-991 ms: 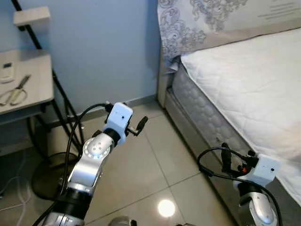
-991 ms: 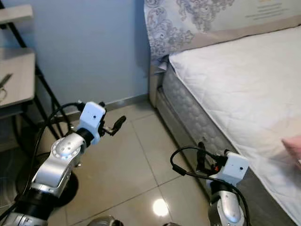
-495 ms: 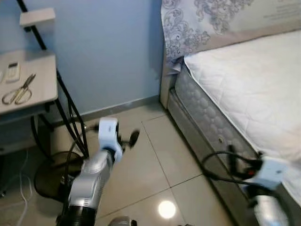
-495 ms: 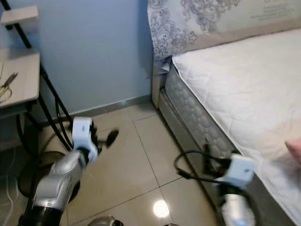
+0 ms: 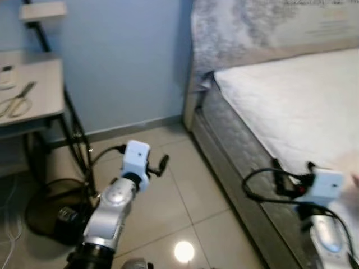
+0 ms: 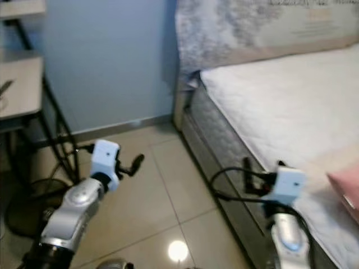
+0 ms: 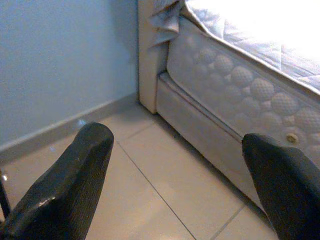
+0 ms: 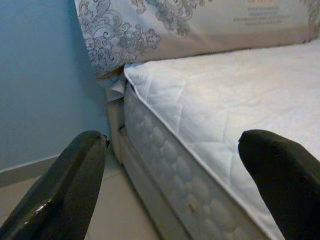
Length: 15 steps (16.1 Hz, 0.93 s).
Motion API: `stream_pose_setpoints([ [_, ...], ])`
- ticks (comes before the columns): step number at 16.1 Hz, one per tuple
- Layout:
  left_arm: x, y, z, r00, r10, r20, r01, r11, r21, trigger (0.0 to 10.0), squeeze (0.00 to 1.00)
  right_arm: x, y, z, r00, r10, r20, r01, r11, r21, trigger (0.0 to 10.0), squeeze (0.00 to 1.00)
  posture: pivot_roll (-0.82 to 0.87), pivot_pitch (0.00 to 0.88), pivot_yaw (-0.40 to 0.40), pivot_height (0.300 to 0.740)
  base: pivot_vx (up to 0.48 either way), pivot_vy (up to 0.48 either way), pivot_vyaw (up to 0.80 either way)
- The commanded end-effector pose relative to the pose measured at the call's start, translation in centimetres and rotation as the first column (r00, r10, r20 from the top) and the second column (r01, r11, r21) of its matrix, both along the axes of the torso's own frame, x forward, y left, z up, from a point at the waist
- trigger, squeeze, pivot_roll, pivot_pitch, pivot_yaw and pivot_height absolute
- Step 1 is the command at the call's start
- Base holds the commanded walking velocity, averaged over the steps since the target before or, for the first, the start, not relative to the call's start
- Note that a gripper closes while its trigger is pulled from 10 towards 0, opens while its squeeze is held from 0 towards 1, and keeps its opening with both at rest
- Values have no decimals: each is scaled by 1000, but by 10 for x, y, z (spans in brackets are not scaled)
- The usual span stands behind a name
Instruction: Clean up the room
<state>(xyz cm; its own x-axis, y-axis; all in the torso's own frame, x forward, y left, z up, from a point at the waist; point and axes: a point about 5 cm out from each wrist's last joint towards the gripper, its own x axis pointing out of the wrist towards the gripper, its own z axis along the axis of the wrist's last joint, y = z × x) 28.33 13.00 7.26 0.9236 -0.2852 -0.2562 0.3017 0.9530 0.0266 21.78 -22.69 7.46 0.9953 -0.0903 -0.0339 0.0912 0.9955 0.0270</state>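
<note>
From the head cameras, the bed (image 5: 291,106) served as the landmark: its white quilted mattress filled the right of the scene, its patterned headboard (image 6: 235,31) against the blue wall (image 5: 118,61). The left gripper (image 5: 160,166) hung over the tiled floor (image 5: 185,196) beside the bed's near corner, holding nothing. The right gripper (image 6: 247,178) hovered just at the mattress edge, its fingers too blurred and small there to read. Well to the left of the bed stood a side table (image 5: 39,95) with scissors (image 5: 15,103) lying on it (a likely candidate for tidying). A pink thing (image 6: 345,188) lay on the mattress at the frame's edge; what it was could not be told.

In the left wrist view, the left gripper's fingers (image 7: 65,190) stood wide apart and empty, with floor tiles and the bed's padded side between them.

In the right wrist view, the right gripper's fingers (image 8: 65,185) were likewise spread wide, nothing between them, framing the mattress top and headboard.

The step in hand looked like searching and approaching, not grasping: no object lay within reach of either gripper. The next move probably called for choosing a target, either the pink thing on the bed or the items on the table, then squaring the body to it before lowering an arm.
</note>
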Motion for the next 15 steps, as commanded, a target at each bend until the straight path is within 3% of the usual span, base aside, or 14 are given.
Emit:
stream_pose_setpoints([
  [1, 5, -6, 7, 999, -24, 38, 24, 1000, 10, 10000, 0, -1, 0, -6, 999, 0, -35, 1, 1000, 7, 10000, 0, 217, 22, -69, 740, 0, 0, -738],
  [11, 9, -6, 6, 999, -24, 34, 23, 999, 23, 10000, 0, -6, 1, -11, 998, -44, -33, 45, 999, 29, 10000, 0, 193, 27, -39, 740, 0, 0, -708],
  [14, 9, -1, 4, 998, -69, 4, 68, 995, 66, 10000, 0, -3, 4, -11, 997, -73, -2, 73, 997, 33, 10000, 0, 183, 11, 66, 740, 0, 0, 0],
  [15, 11, 8, 5, 994, -105, -19, 106, 989, 101, 10000, 0, 3, 10, -10, 997, -78, 19, 77, 996, 36, 10000, 0, 165, 0, 194, 740, 0, 0, 0],
])
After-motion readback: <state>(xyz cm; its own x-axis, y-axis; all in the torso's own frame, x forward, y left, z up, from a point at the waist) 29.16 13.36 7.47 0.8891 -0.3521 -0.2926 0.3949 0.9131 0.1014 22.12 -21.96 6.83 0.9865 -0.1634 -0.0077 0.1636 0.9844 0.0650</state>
